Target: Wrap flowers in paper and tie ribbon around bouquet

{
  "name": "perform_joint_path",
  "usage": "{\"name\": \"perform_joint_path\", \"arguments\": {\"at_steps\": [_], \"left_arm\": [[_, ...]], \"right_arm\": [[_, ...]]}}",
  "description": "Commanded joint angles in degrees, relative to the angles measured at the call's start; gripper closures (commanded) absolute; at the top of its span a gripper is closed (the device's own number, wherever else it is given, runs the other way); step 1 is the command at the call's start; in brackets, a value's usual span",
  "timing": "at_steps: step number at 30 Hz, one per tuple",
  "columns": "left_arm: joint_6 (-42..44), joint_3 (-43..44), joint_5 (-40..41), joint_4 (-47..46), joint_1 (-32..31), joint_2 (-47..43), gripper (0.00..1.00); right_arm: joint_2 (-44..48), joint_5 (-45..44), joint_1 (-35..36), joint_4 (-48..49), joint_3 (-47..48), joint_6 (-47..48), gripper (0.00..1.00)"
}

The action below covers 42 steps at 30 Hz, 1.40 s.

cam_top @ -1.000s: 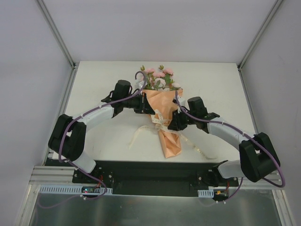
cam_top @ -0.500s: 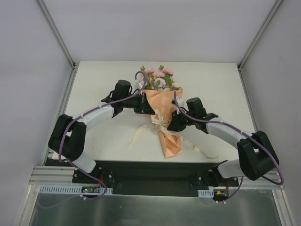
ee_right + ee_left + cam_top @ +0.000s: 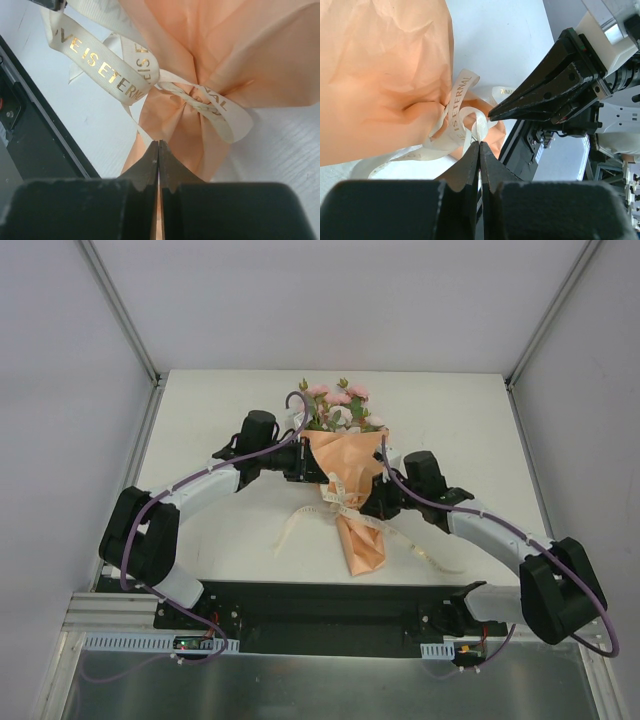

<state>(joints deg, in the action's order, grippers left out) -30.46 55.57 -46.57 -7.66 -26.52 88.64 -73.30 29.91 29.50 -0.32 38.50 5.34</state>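
top view: bouquet [image 3: 348, 490] lying on table [image 3: 200, 420], flowers [image 3: 338, 405] at far end, paper [image 3: 345, 455] wrapped into a cone, ribbon [image 3: 338, 502] round the waist, tails loose. wrapping done, tying seemingly in hand. left gripper [image 3: 315, 470] and right gripper [image 3: 364, 508] flank the waist, tips obscured. left wrist view: left fingers closed, apparently pinching a ribbon loop beside the knot. right wrist view: right fingers closed against paper below the tie; any hold cannot be told. knot tightness unclear; flowers out of frame.
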Motion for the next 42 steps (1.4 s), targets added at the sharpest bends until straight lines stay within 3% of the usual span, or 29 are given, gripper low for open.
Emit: {"name": "perform_joint_path", "arguments": {"at_steps": [1, 2, 5, 8, 14, 17, 24, 29, 34, 36, 38, 42], "left_arm": [[1.36, 0.59, -1.25, -0.07, 0.51, -2.77, 1.00], [1.45, 0.50, -1.16, -0.07, 0.51, -2.68, 1.00], [1.45, 0.50, -1.51, 0.10, 0.60, -2.51, 1.00], [1.45, 0.50, -1.77, 0.10, 0.60, -2.33, 1.00], [1.80, 0.94, -2.30, 0.28, 0.68, -2.24, 1.00], [1.89, 1.38, -2.65, 0.63, 0.77, -2.24, 1.00], [1.98, 1.73, -3.18, 0.81, 0.77, -2.42, 1.00], [1.98, 1.12, -3.09, 0.81, 0.77, -2.77, 1.00], [1.72, 0.68, -3.35, 0.81, 0.77, -3.03, 1.00], [1.72, 0.50, -3.36, 0.81, 0.77, -3.30, 1.00], [1.72, 0.33, -3.44, 0.81, 0.77, -3.39, 1.00], [1.63, -0.11, -3.36, 0.81, 0.77, -3.74, 1.00]], "right_arm": [[2.55, -2.33, -0.49, 0.58, -0.09, -0.60, 1.00], [1.85, 0.38, -0.58, 0.58, -0.01, 0.10, 0.99], [-0.61, 3.22, -0.49, -1.09, 0.70, 3.35, 0.68], [-2.46, 5.49, -0.58, 0.14, 1.31, 4.85, 0.59], [-5.01, 8.66, -0.49, 2.69, 0.70, 5.91, 0.52], [-4.23, 5.53, 0.47, 3.13, -0.27, 6.08, 0.43], [-2.73, -4.07, 2.50, 1.55, 0.87, 5.64, 0.46], [-2.12, -5.39, 2.58, 0.58, 2.02, 5.29, 0.67], [-2.81, -4.60, 2.50, -1.09, 3.86, 4.85, 0.82], [-3.34, -4.60, 2.50, -1.09, 4.21, 4.50, 0.79], [-3.43, -4.42, 2.50, -1.18, 4.30, 4.33, 0.70], [-3.43, -4.95, 2.58, -1.61, 4.65, 4.24, 0.76]]}}
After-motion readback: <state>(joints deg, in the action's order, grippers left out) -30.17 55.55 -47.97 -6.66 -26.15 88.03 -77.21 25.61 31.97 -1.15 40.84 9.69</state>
